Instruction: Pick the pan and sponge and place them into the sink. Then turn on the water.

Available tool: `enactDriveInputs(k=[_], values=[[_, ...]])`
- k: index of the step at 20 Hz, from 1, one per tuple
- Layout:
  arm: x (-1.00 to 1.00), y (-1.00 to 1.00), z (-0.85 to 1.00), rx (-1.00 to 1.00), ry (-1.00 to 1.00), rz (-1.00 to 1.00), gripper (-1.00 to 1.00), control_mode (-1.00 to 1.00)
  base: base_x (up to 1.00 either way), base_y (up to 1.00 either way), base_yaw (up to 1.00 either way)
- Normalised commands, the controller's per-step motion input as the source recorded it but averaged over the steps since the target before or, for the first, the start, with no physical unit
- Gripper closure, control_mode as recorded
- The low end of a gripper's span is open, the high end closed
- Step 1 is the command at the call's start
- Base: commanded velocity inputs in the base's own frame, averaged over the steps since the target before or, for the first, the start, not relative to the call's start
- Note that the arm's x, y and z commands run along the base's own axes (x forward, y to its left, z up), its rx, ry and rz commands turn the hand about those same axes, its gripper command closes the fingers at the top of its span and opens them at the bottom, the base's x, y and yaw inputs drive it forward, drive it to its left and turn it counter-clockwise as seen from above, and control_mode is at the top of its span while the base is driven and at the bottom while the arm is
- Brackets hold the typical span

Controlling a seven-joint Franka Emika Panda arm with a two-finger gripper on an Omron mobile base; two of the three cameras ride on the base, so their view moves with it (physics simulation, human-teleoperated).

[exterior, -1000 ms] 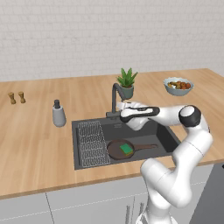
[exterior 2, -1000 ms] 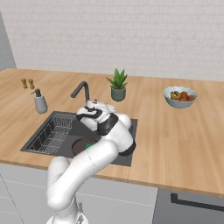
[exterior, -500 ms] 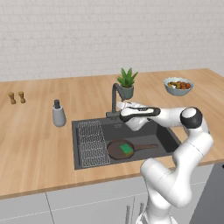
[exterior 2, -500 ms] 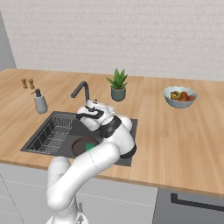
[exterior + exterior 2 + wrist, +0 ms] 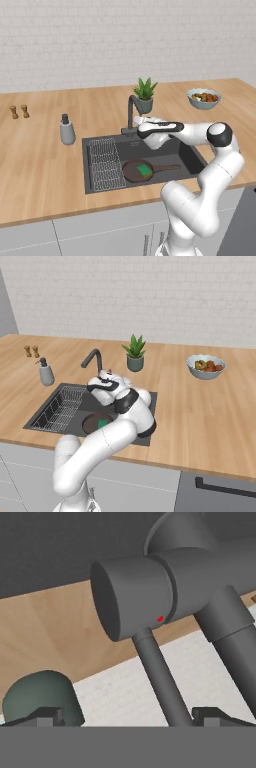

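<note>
claw open at the faucet, pan and sponge in the sink

open claw (image 5: 127,712) beside the base of the dark faucet (image 5: 131,111), at the far edge of the sink (image 5: 95,145); fingertips (image 5: 45,716) spread wide, thin faucet lever (image 5: 159,677) standing between them. pan (image 5: 135,171) flat on the sink floor, right of the wire rack (image 5: 105,162), handle pointing right. green sponge (image 5: 144,170) lying in the pan. on the counter (image 5: 40,165): soap bottle (image 5: 66,131) left of the sink, potted plant (image 5: 145,95) behind the faucet, fruit bowl (image 5: 203,98) far right, two small shakers (image 5: 19,111) far left.
</note>
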Motion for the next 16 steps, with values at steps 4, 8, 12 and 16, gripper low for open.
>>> enactDriveInputs(k=[4,8,12,16], values=[[0.0,-0.35,0.0,-0.06,0.0,-0.05,-1.0,-1.0,0.0,0.0,0.0],[0.0,-0.39,0.0,-0.06,0.0,-0.06,-1.0,-1.0,0.0,0.0,0.0],[0.0,-0.39,0.0,-0.06,0.0,-0.06,-1.0,-1.0,0.0,0.0,0.0],[0.0,-0.38,0.0,-0.05,0.0,-0.06,-1.0,-1.0,0.0,0.0,0.0]])
